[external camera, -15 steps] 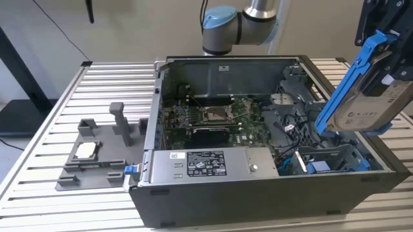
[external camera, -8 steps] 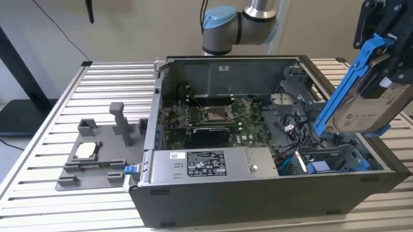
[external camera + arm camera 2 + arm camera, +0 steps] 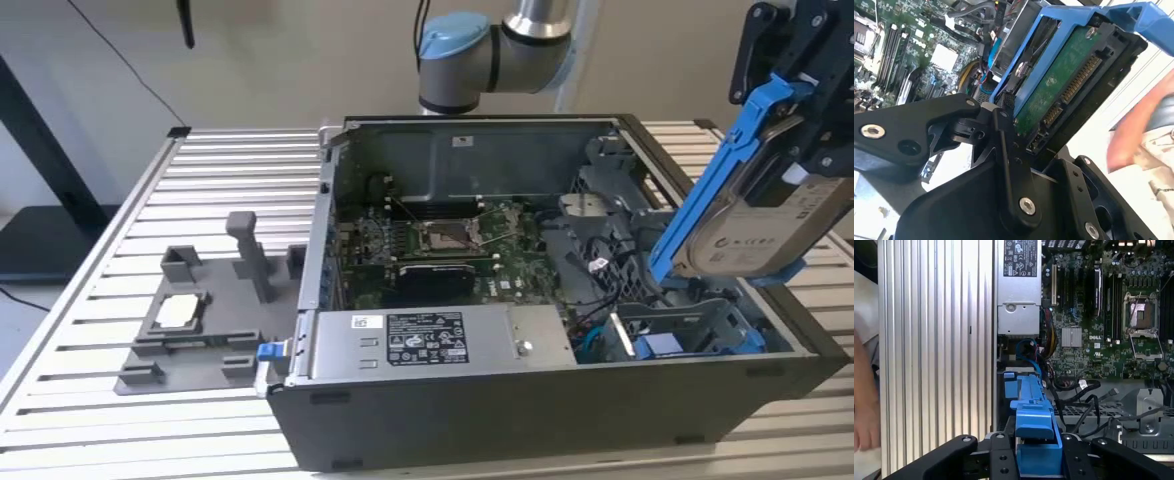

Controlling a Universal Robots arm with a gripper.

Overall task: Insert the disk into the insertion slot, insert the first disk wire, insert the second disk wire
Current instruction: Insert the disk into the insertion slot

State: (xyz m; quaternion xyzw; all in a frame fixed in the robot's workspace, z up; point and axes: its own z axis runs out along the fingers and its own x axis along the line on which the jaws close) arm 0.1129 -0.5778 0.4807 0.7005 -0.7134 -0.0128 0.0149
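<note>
While the disk is hanging above the open computer case, none of the three steps is showing as done. The insertion slot, at the corner of the case toward the exterior view's right, is sitting unfilled beneath the disk. The black wires are lying loose between the circuit board and the slot, joined to nothing on the disk as far as can be seen. The end effector is clamping the disk by its blue frame, with its fingers pressing on the disk's sides in the second wrist view. The arm is reaching over the case from its far side and holding the disk steeply tilted, lower end pointing down at the slot. Whether that end is already touching the slot's rim cannot be told. A person's hand, blurred, is hovering just off the edge of the tabletop.
</note>
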